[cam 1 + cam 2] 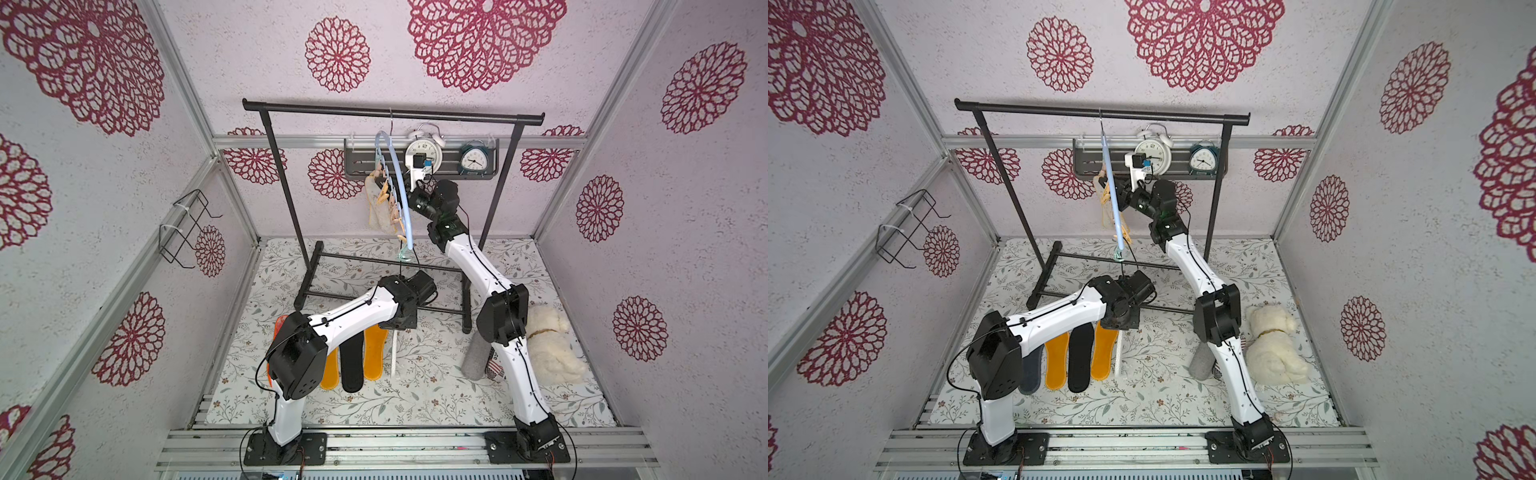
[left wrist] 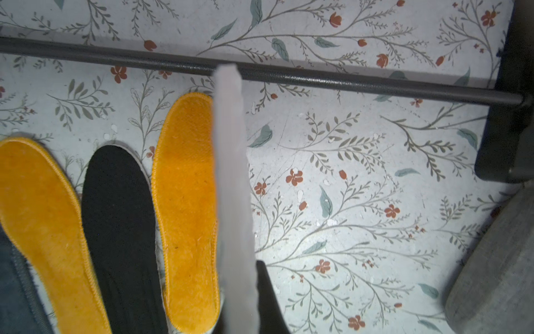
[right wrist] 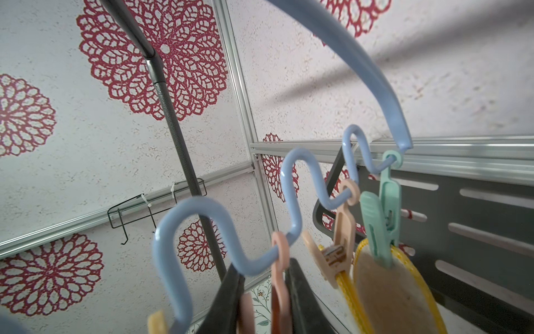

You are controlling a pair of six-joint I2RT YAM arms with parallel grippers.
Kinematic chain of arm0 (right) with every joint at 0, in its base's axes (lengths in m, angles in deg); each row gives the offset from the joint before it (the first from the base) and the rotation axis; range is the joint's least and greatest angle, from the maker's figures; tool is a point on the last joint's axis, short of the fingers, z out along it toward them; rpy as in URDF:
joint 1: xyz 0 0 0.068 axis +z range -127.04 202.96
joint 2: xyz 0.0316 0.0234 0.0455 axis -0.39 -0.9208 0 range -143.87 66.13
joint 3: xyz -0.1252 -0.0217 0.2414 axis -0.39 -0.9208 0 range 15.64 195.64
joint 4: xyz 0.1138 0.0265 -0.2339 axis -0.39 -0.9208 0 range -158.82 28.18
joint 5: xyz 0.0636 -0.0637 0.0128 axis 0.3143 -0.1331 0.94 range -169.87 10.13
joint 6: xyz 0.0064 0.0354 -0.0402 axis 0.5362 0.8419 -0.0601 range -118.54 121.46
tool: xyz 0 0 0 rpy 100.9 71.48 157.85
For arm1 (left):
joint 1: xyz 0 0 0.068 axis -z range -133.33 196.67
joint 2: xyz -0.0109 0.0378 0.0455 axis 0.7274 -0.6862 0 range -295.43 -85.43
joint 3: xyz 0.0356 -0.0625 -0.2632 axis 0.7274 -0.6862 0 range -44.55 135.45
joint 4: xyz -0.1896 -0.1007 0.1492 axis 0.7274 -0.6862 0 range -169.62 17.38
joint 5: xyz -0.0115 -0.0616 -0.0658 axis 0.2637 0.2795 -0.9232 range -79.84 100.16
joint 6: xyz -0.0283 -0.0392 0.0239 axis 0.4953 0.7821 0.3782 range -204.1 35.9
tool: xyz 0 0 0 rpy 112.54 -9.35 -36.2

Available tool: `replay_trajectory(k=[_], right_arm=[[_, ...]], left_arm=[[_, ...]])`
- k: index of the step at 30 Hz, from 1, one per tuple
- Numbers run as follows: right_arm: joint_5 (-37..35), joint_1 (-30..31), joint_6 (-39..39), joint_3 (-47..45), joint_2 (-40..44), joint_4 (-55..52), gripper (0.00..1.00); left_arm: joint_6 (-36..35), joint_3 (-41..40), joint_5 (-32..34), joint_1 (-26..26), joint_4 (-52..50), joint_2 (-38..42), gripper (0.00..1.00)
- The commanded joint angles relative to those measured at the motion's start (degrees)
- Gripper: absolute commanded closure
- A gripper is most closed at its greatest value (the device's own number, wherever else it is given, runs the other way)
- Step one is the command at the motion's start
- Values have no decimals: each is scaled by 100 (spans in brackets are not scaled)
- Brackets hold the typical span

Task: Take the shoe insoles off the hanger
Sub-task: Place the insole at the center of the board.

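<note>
Insoles (image 2: pixel 187 208) on mat (image 2: pixel 361 179): two yellow, black, grey; left tool (image 2: pixel 248 303) clamps pale insole (image 2: pixel 231 173); right tool (image 3: pixel 263 277) unclear.

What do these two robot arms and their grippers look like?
The left arm and right arm share white smooth-shelled links, boxy black joints and thin black cables along the outside. The right gripper has tapered black fingers.
</note>
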Motion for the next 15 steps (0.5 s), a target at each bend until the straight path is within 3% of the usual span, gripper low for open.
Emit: replay_trajectory(k=[1, 8, 15], right_arm=[[30, -8, -21, 96, -56, -222, 86], [127, -17, -40, 96, -66, -271, 86], [159, -16, -64, 89, -67, -307, 86]], left_arm=[[-266, -60, 67, 124, -392, 323, 100], [-567, -270, -209, -155, -18, 1028, 98], [-923, -220, -473, -324, 88, 1197, 98]])
